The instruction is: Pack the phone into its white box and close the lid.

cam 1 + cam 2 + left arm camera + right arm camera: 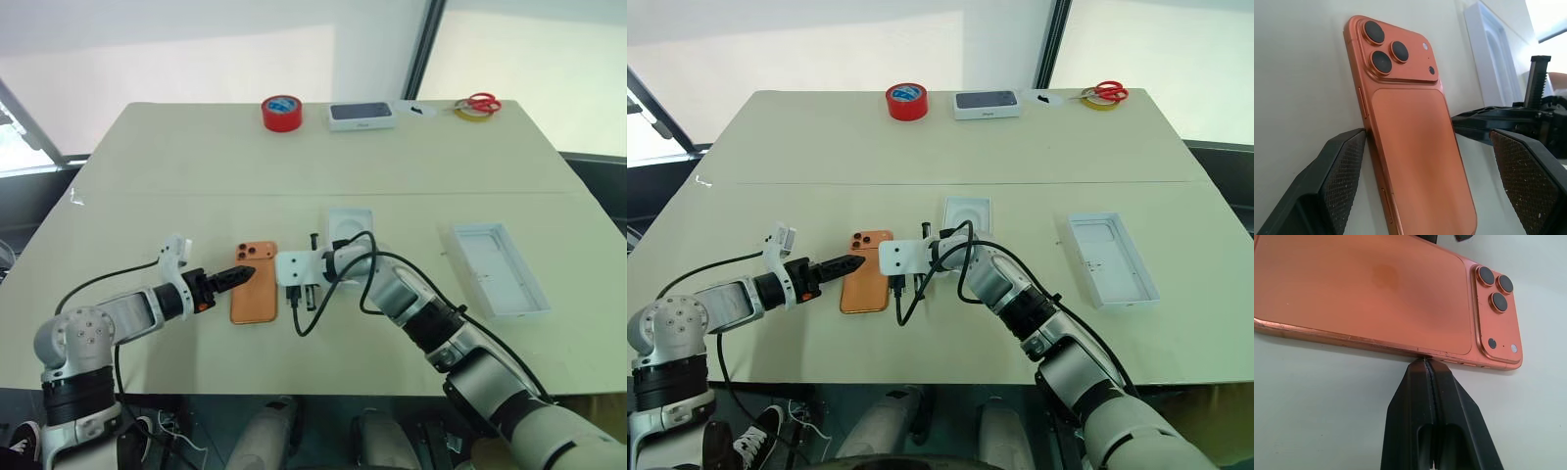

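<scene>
The orange phone (255,284) lies back-up on the table, its three lenses at the far corner. My left gripper (239,275) is open and straddles the phone's middle; one pad (1344,176) rests against its long left edge, the other pad (1523,181) stands apart on the other side. My right gripper (1425,363) is shut, empty, with its tips against the phone's opposite long edge. The white box (495,269) lies open just beyond my right wrist. The lid lies upturned at the right of the table.
The white box's base, with a round recess, lies just beyond my right wrist. Along the far edge stand a red tape roll (281,113), a closed white box with a phone picture (361,115), and red scissors (482,102). A black cable loops over my right arm.
</scene>
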Robot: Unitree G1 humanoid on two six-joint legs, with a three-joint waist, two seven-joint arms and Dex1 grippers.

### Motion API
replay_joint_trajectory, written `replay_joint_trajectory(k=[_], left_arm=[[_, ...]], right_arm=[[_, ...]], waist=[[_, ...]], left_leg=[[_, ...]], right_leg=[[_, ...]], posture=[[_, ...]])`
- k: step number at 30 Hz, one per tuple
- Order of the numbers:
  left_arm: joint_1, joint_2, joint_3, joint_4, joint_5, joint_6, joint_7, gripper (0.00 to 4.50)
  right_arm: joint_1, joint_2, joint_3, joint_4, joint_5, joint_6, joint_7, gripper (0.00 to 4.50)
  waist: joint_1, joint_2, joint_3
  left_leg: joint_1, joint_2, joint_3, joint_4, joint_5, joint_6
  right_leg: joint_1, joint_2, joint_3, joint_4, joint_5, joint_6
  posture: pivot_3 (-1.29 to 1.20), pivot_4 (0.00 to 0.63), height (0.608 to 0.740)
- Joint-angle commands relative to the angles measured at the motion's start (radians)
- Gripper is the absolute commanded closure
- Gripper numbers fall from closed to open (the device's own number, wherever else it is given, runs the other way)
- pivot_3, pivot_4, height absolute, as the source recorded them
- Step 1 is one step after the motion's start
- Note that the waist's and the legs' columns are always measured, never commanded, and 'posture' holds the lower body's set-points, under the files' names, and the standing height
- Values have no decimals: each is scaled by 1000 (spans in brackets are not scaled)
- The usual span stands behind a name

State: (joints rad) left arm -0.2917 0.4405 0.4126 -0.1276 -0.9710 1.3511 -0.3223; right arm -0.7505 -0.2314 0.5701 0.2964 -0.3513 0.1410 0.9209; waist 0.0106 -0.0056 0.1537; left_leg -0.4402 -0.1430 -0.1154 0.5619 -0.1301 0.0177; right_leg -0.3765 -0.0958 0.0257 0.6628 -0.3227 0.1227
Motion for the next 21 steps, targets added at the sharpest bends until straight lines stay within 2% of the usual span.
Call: replay_joint_trajectory(k=[1, 12, 21], left_arm=[[-1, -54, -80, 4, -25, 69, -1, 312], [-61, -127, -9, 33, -46, 108, 36, 312], [-34, -90, 53, 65, -50, 82, 3, 312]], right_arm=[[-18, 21, 3, -8, 4, -21, -9, 4500], [-16, 18, -1, -4, 0, -28, -12, 4500], [-14, 10, -2, -7, -4, -36, -13, 4500]], waist=[[1, 0, 0], [-2, -1, 0], [-9, -2, 1]], left_leg=[[0, 0, 0, 0, 0, 0], [0, 0, 0, 0, 0, 0], [0, 0, -1, 0, 0, 0]], right_leg=[[0, 0, 0, 0, 0, 0], [0, 0, -1, -1, 0, 0], [0, 0, -1, -1, 0, 0]], posture=[[0, 150, 740], [0, 150, 740], [0, 150, 740]])
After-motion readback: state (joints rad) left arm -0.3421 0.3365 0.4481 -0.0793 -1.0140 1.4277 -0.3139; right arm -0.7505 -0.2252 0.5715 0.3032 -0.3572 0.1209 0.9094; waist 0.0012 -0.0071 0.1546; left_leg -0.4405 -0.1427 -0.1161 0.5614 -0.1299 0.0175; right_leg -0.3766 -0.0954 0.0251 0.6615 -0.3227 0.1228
